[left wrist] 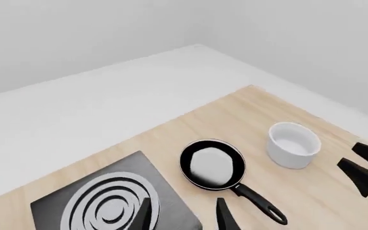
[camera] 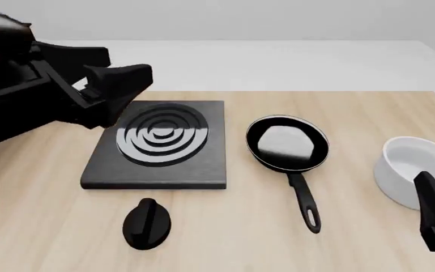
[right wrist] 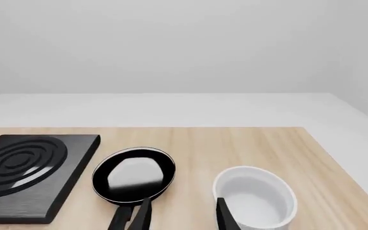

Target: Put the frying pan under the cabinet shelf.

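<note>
I see the small glossy black frying pan (camera: 287, 143) on the wooden table (camera: 225, 238), between the square black stove plate (camera: 159, 144) and the white bowl (camera: 418, 170). My left gripper (left wrist: 185, 216) and right gripper (right wrist: 182, 214) hover apart from it, both open and empty.

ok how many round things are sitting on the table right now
3. The frying pan sits mid-table, just right of the stove plate. The white bowl is at the right edge. The black knob lies in front of the stove plate. Nothing else shows, though the left arm hides some table.

pale wooden table (camera: 353, 249); plain white walls (right wrist: 184, 43)
</note>
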Robot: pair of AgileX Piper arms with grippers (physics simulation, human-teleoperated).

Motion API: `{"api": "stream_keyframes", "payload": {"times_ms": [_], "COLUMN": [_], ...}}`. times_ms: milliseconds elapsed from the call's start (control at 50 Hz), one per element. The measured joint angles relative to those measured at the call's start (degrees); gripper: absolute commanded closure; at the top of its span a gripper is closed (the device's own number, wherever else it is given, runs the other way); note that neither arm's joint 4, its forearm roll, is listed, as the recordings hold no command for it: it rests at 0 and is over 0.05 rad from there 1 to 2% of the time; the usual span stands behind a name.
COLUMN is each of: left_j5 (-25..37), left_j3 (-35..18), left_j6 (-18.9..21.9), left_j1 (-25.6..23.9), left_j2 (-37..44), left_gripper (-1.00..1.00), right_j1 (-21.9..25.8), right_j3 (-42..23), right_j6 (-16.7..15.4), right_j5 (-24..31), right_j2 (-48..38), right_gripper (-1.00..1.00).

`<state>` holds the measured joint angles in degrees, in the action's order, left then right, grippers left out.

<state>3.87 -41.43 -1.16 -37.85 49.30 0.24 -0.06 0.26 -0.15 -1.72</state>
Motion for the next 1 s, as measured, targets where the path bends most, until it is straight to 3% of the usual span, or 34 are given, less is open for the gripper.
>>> {"api": "stream_keyframes", "payload": {"times_ms": [480, 1000], "left_j5": [-4.3, -16.6], "left_j3": [-4.2, -12.4], "left_j6": [-12.1, -28.1], "left_j1": [-10.2, -11.4], "left_j2": [15.5, 42.0], "left_gripper": [-1.0, -1.0], "right_j1": [-0.1, -0.5], "right_j3": [0.0, 0.0], "right_j6": [0.3, 1.3], "right_j5": [0.5, 0.8], "right_j2": [0.7, 1.6], "right_gripper": [-1.0, -1.0]}}
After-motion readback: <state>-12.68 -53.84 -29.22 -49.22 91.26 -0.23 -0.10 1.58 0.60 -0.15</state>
